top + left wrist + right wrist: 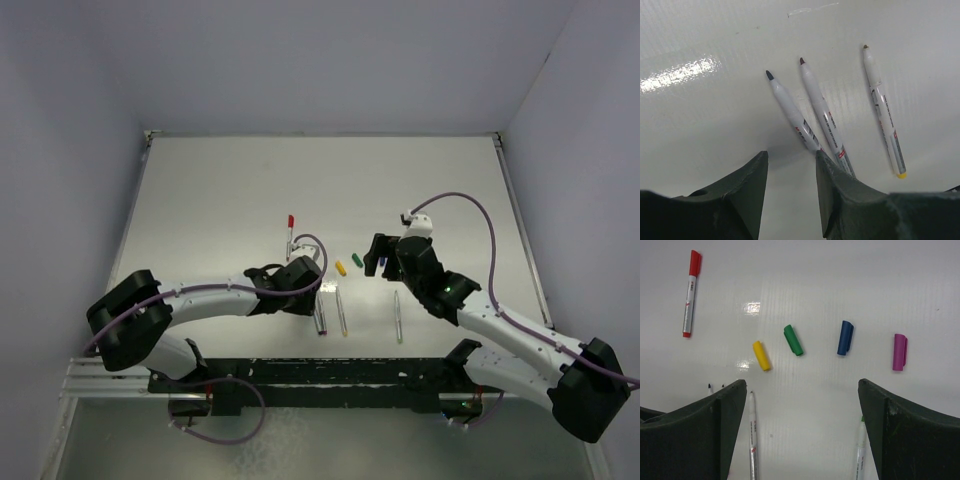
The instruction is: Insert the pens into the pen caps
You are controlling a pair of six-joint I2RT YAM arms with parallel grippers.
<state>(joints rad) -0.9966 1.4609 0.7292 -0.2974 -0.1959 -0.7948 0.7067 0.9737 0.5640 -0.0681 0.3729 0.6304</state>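
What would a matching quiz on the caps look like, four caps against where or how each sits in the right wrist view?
Column 1
1. red cap
2. yellow cap
3. purple cap
4. blue cap

Column 2
A. loose, at the right end of the row in the right wrist view
B. already fitted on a pen, apart from the row
C. loose, just left of the green cap
D. loose, between the green cap and the purple cap

Pairs: 1-B, 2-C, 3-A, 4-D

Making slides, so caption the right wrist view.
Open right pincer above yellow cap, green cap, blue cap, purple cap; red-capped pen upper left.
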